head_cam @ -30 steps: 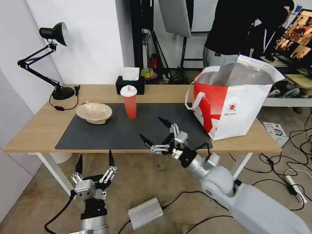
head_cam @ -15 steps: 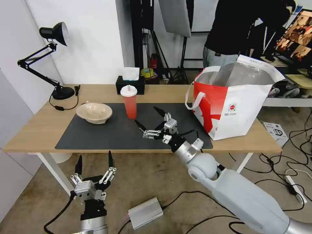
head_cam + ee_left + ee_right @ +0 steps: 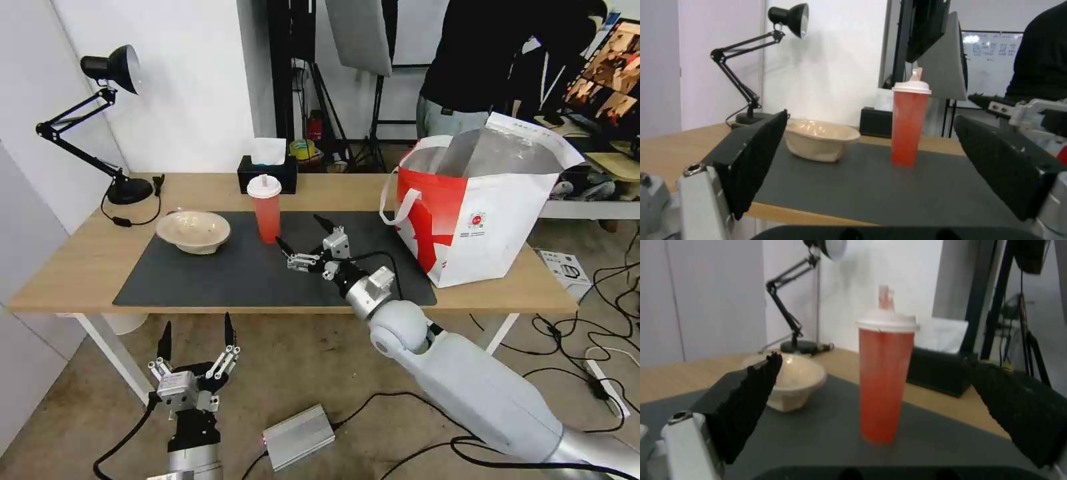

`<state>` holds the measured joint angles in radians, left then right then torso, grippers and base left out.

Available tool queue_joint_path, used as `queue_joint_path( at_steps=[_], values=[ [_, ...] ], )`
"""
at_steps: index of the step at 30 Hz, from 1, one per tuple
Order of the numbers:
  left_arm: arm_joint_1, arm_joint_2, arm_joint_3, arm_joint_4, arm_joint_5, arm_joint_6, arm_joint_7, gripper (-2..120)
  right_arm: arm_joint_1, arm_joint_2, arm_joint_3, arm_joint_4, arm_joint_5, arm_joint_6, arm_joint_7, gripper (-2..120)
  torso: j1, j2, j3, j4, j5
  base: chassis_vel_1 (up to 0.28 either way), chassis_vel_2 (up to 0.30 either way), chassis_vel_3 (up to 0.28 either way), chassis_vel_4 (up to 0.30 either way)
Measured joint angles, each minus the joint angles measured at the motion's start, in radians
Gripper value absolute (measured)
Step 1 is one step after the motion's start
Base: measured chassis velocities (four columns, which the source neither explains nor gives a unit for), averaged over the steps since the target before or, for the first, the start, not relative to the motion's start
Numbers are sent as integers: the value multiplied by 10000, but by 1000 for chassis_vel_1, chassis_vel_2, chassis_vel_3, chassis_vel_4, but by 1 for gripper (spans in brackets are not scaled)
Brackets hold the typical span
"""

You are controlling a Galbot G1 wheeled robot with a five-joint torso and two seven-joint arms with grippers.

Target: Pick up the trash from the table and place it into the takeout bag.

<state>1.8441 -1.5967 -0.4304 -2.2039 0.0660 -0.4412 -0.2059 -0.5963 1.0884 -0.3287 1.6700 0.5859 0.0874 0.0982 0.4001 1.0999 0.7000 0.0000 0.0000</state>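
Note:
A red drink cup (image 3: 265,210) with a white lid stands upright on the dark grey mat (image 3: 227,277) of the table (image 3: 73,263). A shallow beige bowl (image 3: 193,231) sits to its left. The takeout bag (image 3: 480,213) stands open at the table's right end, its foil lining showing. My right gripper (image 3: 300,231) hovers open low over the mat, just right of the cup and pointing at it. In the right wrist view the cup (image 3: 885,380) stands between and beyond the open fingers (image 3: 746,396), untouched. My left gripper (image 3: 197,333) is held open in front of the table's front edge.
A black tissue box (image 3: 267,175) stands behind the cup near the far edge. A black desk lamp (image 3: 110,120) occupies the back left corner. A silver box (image 3: 298,437) and cables lie on the floor. A person stands behind the bag.
My right gripper has reached forward and left over the mat, closing in on the red cup. The left gripper has stayed low by the table's front edge.

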Motion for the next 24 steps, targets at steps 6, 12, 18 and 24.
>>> queue_joint_path(
  at_steps=[6, 12, 18, 24],
  values=[
    [-40, -2, -48, 68, 4, 54, -4, 100, 310, 178, -20, -354, 227, -344, 19, 100, 0, 0, 0, 0, 0, 0, 0, 0, 0],
    [-60, -3, -40, 88, -4, 59, -12, 100, 538, 373, 0, -536, 359, -642, 19, 100, 0, 0, 0, 0, 0, 0, 0, 0, 0],
    [-57, -6, -15, 107, 4, 59, -11, 100, 803, 656, 5, -864, 494, -806, 32, 100, -1, 2, 0, 0, 1, 0, 0, 0, 0],
    [-22, -7, -50, 175, 7, 18, -12, 100, 996, 1048, 59, -1450, 499, -883, 23, 100, 0, 2, 0, 0, 1, 0, 0, 0, 0]
  ],
)
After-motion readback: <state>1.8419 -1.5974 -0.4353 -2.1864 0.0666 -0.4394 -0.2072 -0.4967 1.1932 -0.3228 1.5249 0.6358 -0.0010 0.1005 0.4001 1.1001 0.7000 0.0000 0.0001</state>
